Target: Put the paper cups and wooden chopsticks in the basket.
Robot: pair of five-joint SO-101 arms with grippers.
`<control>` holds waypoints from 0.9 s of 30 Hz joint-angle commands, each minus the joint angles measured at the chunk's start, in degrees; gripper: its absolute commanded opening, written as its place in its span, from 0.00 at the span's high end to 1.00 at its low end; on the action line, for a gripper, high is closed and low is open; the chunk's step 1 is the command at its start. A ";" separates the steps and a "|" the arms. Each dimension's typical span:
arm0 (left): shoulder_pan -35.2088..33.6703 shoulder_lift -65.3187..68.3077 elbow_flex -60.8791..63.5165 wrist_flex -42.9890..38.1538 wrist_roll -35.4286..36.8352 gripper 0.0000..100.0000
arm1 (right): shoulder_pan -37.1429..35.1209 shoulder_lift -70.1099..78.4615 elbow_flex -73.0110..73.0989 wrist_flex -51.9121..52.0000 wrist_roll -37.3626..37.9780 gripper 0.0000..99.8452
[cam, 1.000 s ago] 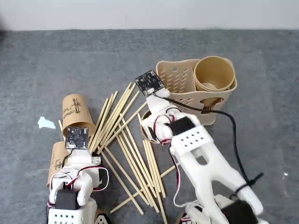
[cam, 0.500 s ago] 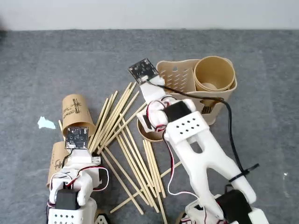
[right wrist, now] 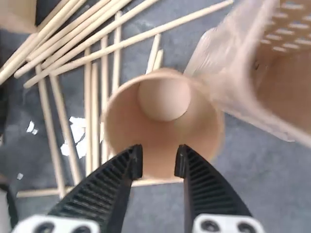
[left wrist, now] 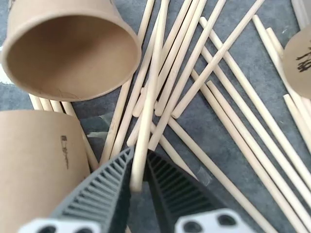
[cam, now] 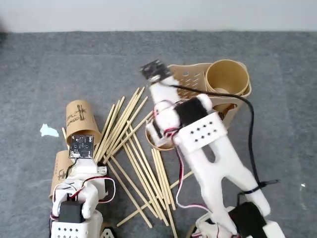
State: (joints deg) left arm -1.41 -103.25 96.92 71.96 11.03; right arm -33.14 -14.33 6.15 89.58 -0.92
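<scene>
Your grey bench [cam: 49, 64] holds the basket [cam: 190, 87] at the far side. Two nested paper cups stand inside it. Your right gripper [right wrist: 158, 154] is opening above another cup [right wrist: 160, 131], just beside the basket. Two lying cups [cam: 81, 119] rest near your left arm. Loose chopsticks [cam: 133, 148] lie scattered in the middle. Your left gripper [left wrist: 139, 156] is squeezed on one chopstick [left wrist: 152, 87].

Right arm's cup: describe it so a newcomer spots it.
Find the basket at the table's far right. Off its near-left corner, below the right gripper, is a paper cup, mouth up. The other loose cups lie on their sides at the left, and the stowed cups stand inside the basket.
</scene>
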 commanded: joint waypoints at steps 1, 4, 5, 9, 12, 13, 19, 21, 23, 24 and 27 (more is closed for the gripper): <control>-0.09 -0.88 -0.48 0.18 0.09 0.99 | -5.23 -1.10 -3.34 1.98 -0.79 0.86; -0.09 -0.88 -0.48 0.18 0.09 0.99 | -9.27 -0.57 -3.34 1.80 -0.79 0.86; -0.09 -0.88 -0.48 0.18 0.09 0.99 | -10.07 -0.40 -2.99 1.27 -0.79 0.86; -0.09 -0.88 -0.48 0.18 0.09 0.99 | -10.24 1.63 -2.29 -1.10 -0.79 0.86; -0.09 -0.88 -0.48 0.18 0.09 0.99 | -10.24 4.79 -1.93 -1.71 -0.70 0.86; -0.09 -0.88 -0.48 0.18 0.09 0.99 | -10.24 6.02 -1.93 -2.33 -0.70 0.87; -0.09 -0.88 -0.48 0.18 0.09 0.99 | -6.81 10.42 -1.93 -4.97 -0.53 0.87; -0.09 -0.88 -0.48 0.18 0.09 0.99 | -5.41 10.68 -1.93 -5.05 -0.44 0.88; -0.09 -0.88 -0.48 0.18 0.09 0.99 | -4.70 10.33 -2.02 -5.05 -0.35 0.94; -0.09 -0.88 -0.48 0.18 0.09 0.99 | -4.70 10.24 -2.55 -5.05 -0.35 0.98; -0.09 -0.88 -0.48 0.18 0.09 0.99 | -4.62 9.36 -3.16 -4.53 -0.35 0.98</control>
State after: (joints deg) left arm -1.41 -103.25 96.92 71.96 11.03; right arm -38.51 -3.16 5.89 85.36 -1.01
